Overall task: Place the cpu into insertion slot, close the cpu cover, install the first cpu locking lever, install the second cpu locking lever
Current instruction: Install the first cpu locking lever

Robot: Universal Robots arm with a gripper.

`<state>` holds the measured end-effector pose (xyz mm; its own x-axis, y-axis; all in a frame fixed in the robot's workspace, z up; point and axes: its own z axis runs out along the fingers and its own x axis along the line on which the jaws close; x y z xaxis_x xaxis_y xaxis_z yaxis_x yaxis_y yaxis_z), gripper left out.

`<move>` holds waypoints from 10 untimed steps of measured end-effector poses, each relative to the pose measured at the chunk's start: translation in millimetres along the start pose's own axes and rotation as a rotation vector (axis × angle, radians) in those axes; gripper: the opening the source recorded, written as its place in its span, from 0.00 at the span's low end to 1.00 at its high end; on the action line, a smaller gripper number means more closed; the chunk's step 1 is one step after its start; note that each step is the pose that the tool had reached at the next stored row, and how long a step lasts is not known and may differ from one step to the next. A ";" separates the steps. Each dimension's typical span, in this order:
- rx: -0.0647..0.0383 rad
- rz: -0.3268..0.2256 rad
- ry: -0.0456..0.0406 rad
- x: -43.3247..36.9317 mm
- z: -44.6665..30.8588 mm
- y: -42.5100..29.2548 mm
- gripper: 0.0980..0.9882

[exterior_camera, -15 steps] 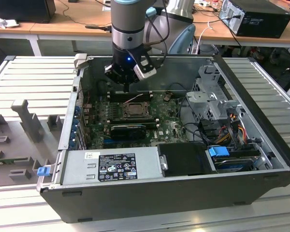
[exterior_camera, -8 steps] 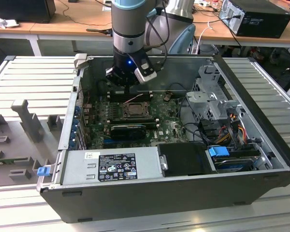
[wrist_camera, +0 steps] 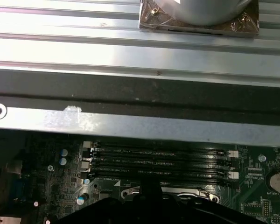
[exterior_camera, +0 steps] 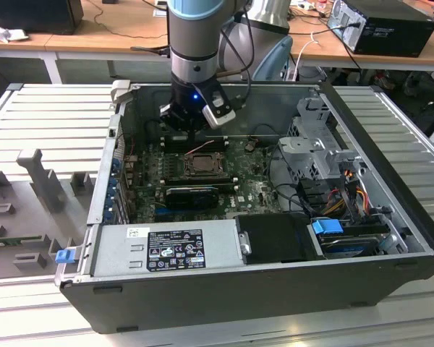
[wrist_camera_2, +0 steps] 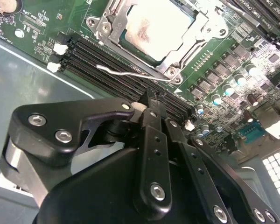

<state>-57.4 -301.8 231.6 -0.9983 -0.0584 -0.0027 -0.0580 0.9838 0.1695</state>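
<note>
1. Exterior view: the gripper (exterior_camera: 194, 134) hangs in the upper middle of the frame, inside the open computer case (exterior_camera: 224, 289), just above the insertion slot (exterior_camera: 201, 164).
2. Second wrist view: its fingers (wrist_camera_2: 154, 116) are drawn together, holding nothing. The cpu (wrist_camera_2: 156, 25) sits in the slot, with the cpu cover (wrist_camera_2: 201, 19) down around it. A wire lever (wrist_camera_2: 130, 72) lies near the fingertips.
3. First wrist view: memory slots (wrist_camera: 158, 163) run beside the socket.

The cpu (wrist_camera_2: 154, 25) lies flat, its pale face smudged, with the cover (wrist_camera_2: 105, 29) folded down around its edges. A thin wire lever (wrist_camera_2: 130, 72) runs along one side of the cover, just beside the black memory slots (wrist_camera_2: 98, 58) on the green board (wrist_camera_2: 32, 28). The black gripper (wrist_camera_2: 149, 100) hangs over those slots near the lever, jaws drawn together.
</note>
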 end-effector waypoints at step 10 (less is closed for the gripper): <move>-0.042 0.000 -0.0024 -5.1 4.0 -1.8 0.01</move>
<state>-52.3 -302.6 227.3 -0.9983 -0.0582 -0.0051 -0.0579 0.9757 0.2111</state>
